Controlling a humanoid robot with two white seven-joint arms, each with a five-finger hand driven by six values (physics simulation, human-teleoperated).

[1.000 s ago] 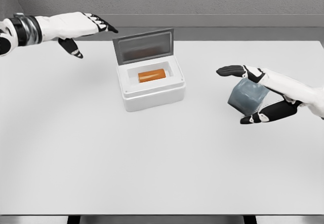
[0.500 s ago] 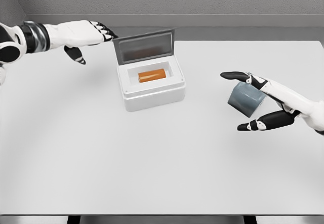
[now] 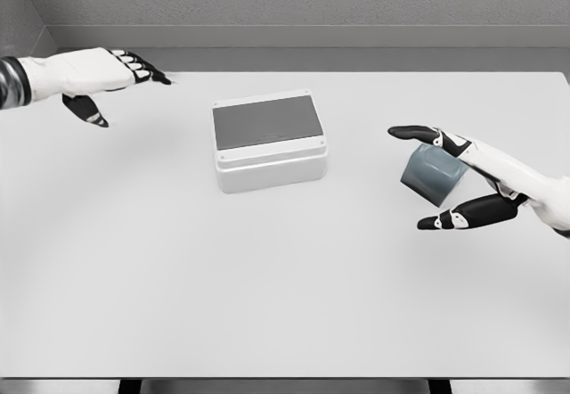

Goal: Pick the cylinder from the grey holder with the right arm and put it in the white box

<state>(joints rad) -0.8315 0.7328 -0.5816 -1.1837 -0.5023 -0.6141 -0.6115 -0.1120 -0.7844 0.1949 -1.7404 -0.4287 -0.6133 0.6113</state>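
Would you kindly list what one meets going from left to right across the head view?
Left hand → white box, lid shut → grey holder → right hand, open, partly overlapping the holder.

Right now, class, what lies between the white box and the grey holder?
Only bare table separates the box from the holder, seen in the head view.

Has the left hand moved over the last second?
Yes. The left hand has pulled back toward the picture's left, away from the white box, whose lid is now shut.
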